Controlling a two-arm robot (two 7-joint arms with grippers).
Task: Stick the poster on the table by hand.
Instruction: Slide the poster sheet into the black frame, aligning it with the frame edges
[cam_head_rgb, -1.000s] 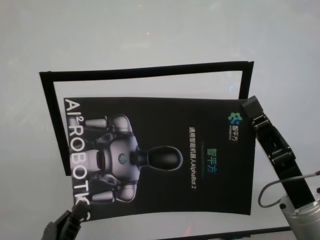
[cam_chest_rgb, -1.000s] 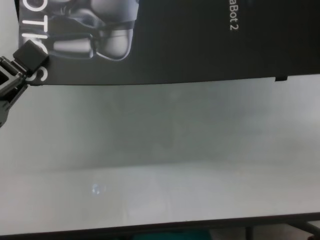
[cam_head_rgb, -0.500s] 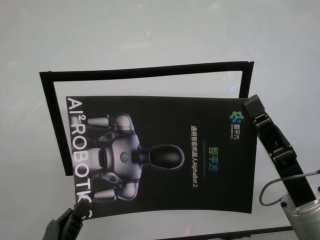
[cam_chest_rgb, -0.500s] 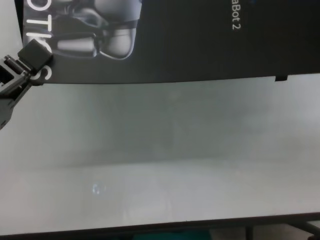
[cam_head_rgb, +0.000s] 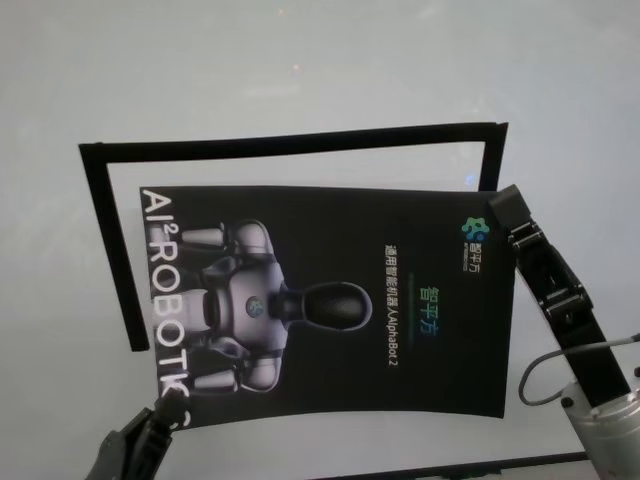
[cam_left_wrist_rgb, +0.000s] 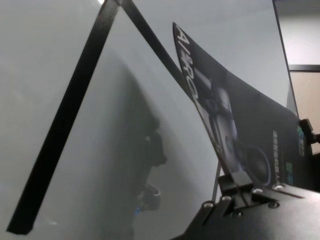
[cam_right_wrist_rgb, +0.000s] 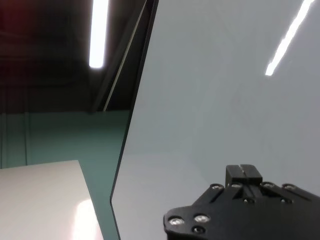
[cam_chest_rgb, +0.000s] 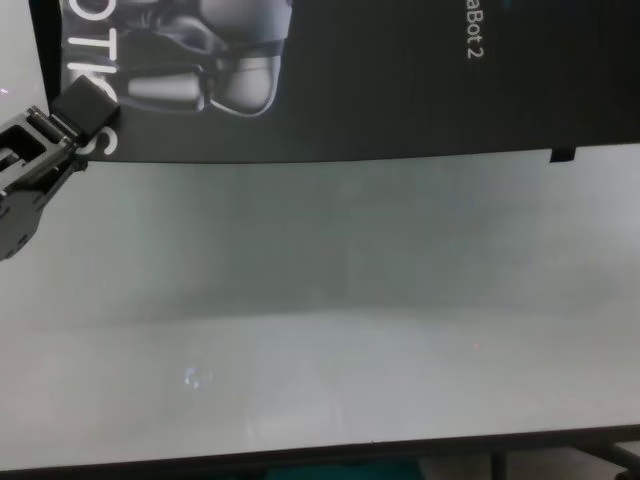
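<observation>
Left gripper (cam_chest_rgb: 88, 103): pinched on the poster's near left corner, over the big white letters; from the left wrist view the sheet rises out of the clamp and bows upward, so it is lifted off the table (cam_head_rgb: 300, 60) on this side.
Poster (cam_head_rgb: 330, 310): over the last second it has slid to the right and a little away from the robot; the near left corner has moved off the black tape outline (cam_head_rgb: 105, 250) and the far edge now sits closer to the tape's far line. To me that reads as lining the sheet up inside the outline, not yet pressing it down.
Right gripper (cam_head_rgb: 508, 208): at the poster's far right corner, and it has travelled right along with the sheet; whether it is gripping the edge or only touching it I cannot tell.
Hidden: the right wrist view shows a large pale surface, a green wall, ceiling lights and the gripper's own fingers. The chest view crops most of the poster. The tape outline's near side is out of sight.
</observation>
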